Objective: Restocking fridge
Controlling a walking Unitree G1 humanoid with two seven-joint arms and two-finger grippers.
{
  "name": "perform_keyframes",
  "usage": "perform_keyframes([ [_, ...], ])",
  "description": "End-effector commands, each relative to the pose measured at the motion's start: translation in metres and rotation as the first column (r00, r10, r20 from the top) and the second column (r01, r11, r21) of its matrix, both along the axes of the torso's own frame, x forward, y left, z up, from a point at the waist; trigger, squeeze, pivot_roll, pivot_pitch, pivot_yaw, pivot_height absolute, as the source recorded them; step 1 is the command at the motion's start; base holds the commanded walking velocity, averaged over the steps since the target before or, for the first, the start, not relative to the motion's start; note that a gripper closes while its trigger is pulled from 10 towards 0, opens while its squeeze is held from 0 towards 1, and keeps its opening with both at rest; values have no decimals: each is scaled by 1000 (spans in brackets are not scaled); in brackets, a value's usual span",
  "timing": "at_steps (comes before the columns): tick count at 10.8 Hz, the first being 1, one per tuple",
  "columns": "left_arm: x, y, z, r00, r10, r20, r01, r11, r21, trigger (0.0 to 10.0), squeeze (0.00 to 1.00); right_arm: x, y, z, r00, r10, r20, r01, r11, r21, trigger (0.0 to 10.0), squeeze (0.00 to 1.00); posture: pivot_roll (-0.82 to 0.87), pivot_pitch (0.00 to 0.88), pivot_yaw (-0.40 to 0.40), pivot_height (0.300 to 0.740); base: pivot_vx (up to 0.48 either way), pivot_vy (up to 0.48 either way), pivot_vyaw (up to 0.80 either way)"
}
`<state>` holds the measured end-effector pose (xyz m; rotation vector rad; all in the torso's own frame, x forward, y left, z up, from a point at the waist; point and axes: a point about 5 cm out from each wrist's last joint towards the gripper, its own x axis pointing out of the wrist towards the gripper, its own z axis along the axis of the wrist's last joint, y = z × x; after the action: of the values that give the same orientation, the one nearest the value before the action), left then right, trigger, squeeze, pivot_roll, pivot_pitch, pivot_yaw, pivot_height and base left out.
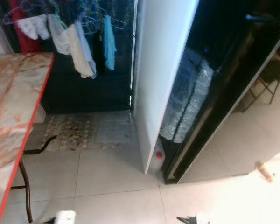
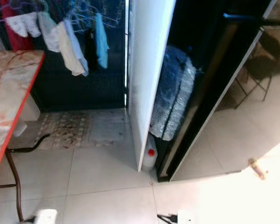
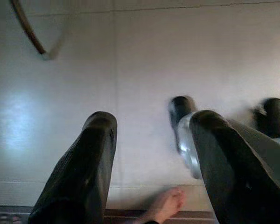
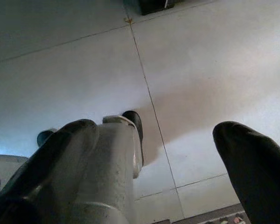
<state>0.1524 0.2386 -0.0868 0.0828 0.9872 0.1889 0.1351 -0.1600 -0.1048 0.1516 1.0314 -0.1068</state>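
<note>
The fridge (image 1: 177,84) is seen at about 1 o'clock in the head views. Its glossy door is shut, and the gap between the fridge and a white board is very dark; a grey, shiny bundle (image 2: 175,95) is made out there, but what it is cannot be told. A white jug with a red cap (image 2: 150,157) is placed on the tiled floor (image 2: 98,182) at the foot of the board, partly hidden. A marble-patterned desk (image 1: 11,107) with a red edge is cut off at 9 o'clock. Clothes (image 1: 77,39) are hung at 11 o'clock.

The left claw (image 3: 149,163) is held wide over the floor, gripping nothing. The right claw (image 4: 163,158) is also spread wide, empty. A bare foot (image 3: 165,205) is partly seen at the frame edge.
</note>
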Motion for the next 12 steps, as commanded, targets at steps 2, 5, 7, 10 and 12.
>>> perform_keyframes([
  [2, -3, 7, 1, 1000, 12, -9, -12, 1000, 12, 10000, 0, -4, 25, -2, 993, 116, -39, -114, 993, 41, 10000, 0, -13, 62, -95, 740, 0, 0, 0],
  [5, 2, 3, 1, 999, 38, 13, -37, 999, -15, 10000, 0, 5, 22, 1, 994, 103, 19, -104, 994, 19, 10000, 0, 27, 73, -104, 740, 0, 0, 0],
  [7, 7, -15, -1, 999, 51, 17, -50, 998, -47, 10000, 0, 10, 3, 4, 998, 31, 50, -31, 1000, 3, 10000, 0, 5, 47, -66, 740, 0, 0, 0],
  [10, 13, -22, 0, 999, 5, 35, -2, 998, -62, 10000, 0, 13, -3, 5, 998, 15, 55, -15, 1000, -1, 10000, 0, -81, 65, -45, 740, 0, 0, 0],
  [12, 13, -17, 1, 999, 40, 35, -37, 997, -64, 10000, 0, 13, 2, 5, 999, 7, 40, -7, 1000, 8, 10000, 0, -69, 24, -81, 740, 0, 0, 0],
])
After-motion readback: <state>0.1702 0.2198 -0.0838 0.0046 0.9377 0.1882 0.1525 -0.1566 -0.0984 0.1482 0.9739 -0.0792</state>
